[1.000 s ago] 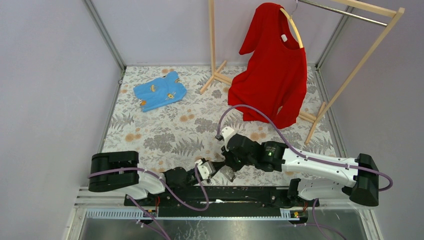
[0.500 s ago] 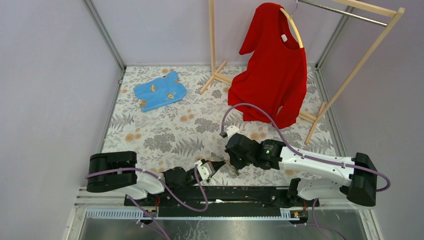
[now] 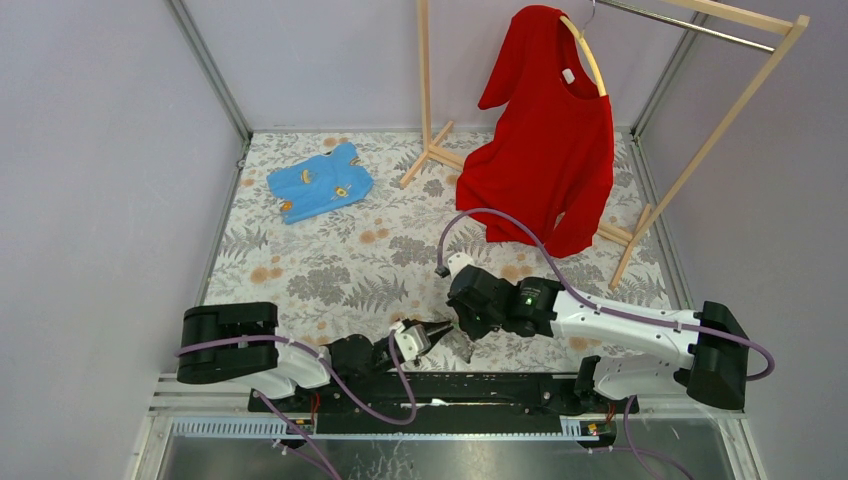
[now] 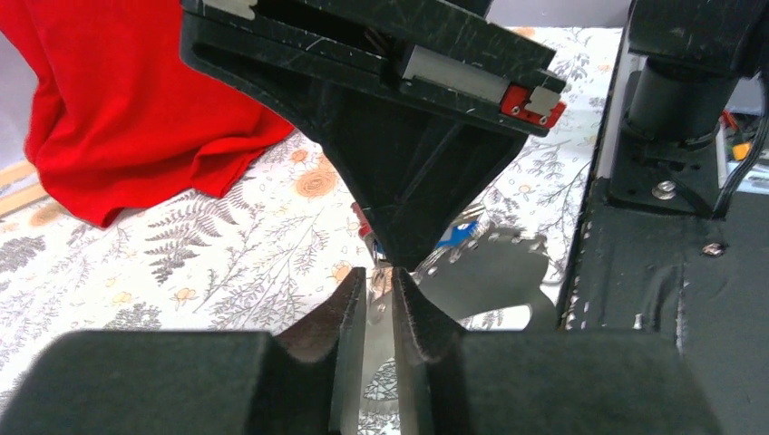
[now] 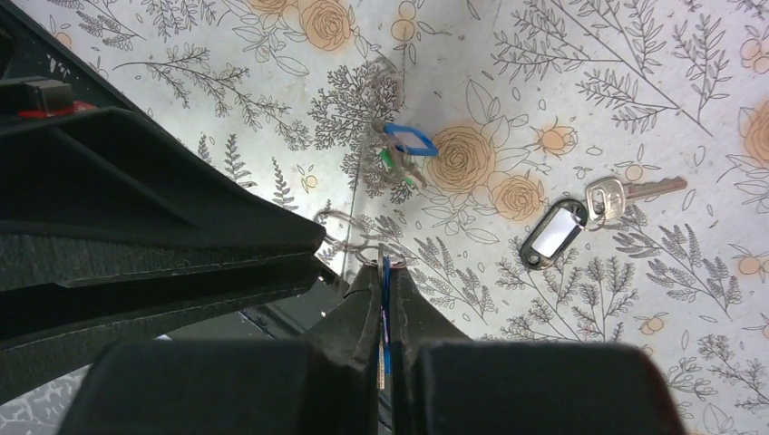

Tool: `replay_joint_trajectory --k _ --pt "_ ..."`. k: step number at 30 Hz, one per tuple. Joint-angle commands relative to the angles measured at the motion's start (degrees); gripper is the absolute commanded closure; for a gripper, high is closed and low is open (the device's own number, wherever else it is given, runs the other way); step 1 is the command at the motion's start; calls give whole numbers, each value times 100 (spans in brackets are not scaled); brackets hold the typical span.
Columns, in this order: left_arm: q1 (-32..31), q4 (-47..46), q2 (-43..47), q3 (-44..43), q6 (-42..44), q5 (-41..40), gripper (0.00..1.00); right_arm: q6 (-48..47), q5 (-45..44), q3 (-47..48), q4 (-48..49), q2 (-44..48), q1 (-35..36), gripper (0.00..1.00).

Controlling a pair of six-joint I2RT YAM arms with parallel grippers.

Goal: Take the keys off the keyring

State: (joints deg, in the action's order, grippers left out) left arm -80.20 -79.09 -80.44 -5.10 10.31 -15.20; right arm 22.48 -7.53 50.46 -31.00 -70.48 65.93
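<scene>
My two grippers meet tip to tip just above the floral tablecloth near the front edge. My right gripper point(image 5: 383, 268) point(image 3: 464, 337) is shut on a blue-headed key point(image 5: 385, 299), held edge-on between its pads, with the thin wire keyring point(image 5: 349, 237) at its tip. My left gripper point(image 4: 381, 277) point(image 3: 434, 328) is starting to open around a thin silvery part of the keyring point(image 4: 378, 288); the right gripper's black body point(image 4: 408, 172) hangs right above it. Loose on the cloth lie a blue-tagged key bunch point(image 5: 406, 145) and a silver key point(image 5: 617, 193) with a dark tag point(image 5: 554, 234).
A red shirt point(image 3: 550, 140) hangs on a wooden rack point(image 3: 700, 130) at the back right. A blue garment point(image 3: 320, 182) lies at the back left. The black base rail point(image 3: 470, 390) runs along the front edge right in front of the grippers.
The right gripper has shifted slightly down and sideways, then settled against the left gripper's tip. The left gripper has barely moved. The right stays shut; the left is starting to open.
</scene>
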Motion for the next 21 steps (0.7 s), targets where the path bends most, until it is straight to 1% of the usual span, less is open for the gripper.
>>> replay_joint_trajectory --k 1,4,12,14,16,18,21 --pt "-52 -625 -57 3 -108 -81 75 -184 -200 308 15 223 -54 100" --pt "-48 -584 -74 -25 -102 -118 72 -249 -164 313 101 253 -23 100" --pt "-48 -476 -102 -21 -177 -152 73 -279 -265 378 75 177 93 100" --pt "-50 -541 -111 19 -256 -200 74 -224 -404 378 5 175 95 100" --pt "-48 -594 -100 59 -339 -322 73 -66 -798 371 -144 175 88 100" --pt "-39 -588 -47 87 -431 -463 71 270 -1243 377 -406 194 -15 100" --pt "-39 -463 96 81 -705 -801 62 643 -1501 266 -597 365 -415 100"
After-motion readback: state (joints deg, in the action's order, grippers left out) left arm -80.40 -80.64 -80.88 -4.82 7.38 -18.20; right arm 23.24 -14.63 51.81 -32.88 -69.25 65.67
